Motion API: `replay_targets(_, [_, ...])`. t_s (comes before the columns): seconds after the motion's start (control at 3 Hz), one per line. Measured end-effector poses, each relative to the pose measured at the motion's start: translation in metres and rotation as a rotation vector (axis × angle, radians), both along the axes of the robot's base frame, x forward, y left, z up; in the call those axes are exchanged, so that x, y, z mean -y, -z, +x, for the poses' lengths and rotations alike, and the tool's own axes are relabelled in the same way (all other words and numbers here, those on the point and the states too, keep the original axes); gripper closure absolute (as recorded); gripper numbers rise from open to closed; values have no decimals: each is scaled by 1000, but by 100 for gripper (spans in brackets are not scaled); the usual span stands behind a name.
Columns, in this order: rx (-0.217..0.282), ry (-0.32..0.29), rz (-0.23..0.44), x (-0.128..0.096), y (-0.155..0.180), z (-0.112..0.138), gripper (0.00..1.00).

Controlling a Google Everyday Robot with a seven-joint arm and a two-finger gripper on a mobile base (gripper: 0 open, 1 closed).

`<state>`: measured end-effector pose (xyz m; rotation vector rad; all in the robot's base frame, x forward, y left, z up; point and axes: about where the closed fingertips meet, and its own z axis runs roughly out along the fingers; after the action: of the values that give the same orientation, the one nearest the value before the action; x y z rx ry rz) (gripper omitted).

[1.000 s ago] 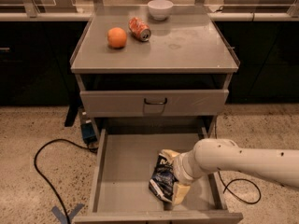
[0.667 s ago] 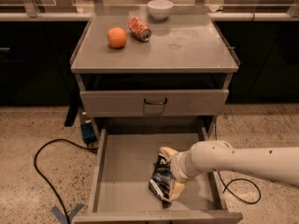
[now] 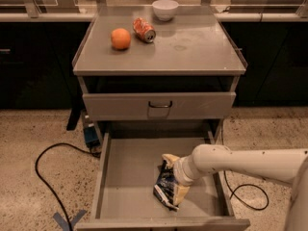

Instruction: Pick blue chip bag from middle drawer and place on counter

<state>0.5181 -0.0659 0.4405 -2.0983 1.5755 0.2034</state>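
Observation:
The blue chip bag [image 3: 166, 189] lies crinkled on the floor of the open middle drawer [image 3: 130, 177], toward its right front. My gripper [image 3: 174, 177] reaches in from the right on a white arm and sits right over the bag, with pale fingers on either side of it. The bag still rests on the drawer bottom. The counter [image 3: 192, 47] is the flat grey cabinet top above.
On the counter stand an orange [image 3: 121, 38], a tipped orange-red soda can [image 3: 144, 29] and a white bowl [image 3: 165, 9]. A closed drawer front with a dark handle [image 3: 160, 105] sits above the open drawer. A black cable [image 3: 48, 177] loops on the floor at left.
My arm has shifted slightly left and deeper into the drawer, bringing the gripper closer over the bag. The bag has barely moved.

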Motion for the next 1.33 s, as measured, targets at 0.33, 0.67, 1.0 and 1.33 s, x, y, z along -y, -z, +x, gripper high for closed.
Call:
replay_targets(0.33, [-42, -25, -13, 4, 21, -1, 0])
replay_targets(0.67, [-73, -42, -22, 6, 34, -4, 0])
replay_targets(1.0, [-114, -58, -27, 3, 47, -8, 0])
replay_targets(1.33, [-142, -72, -33, -1, 55, -11, 0])
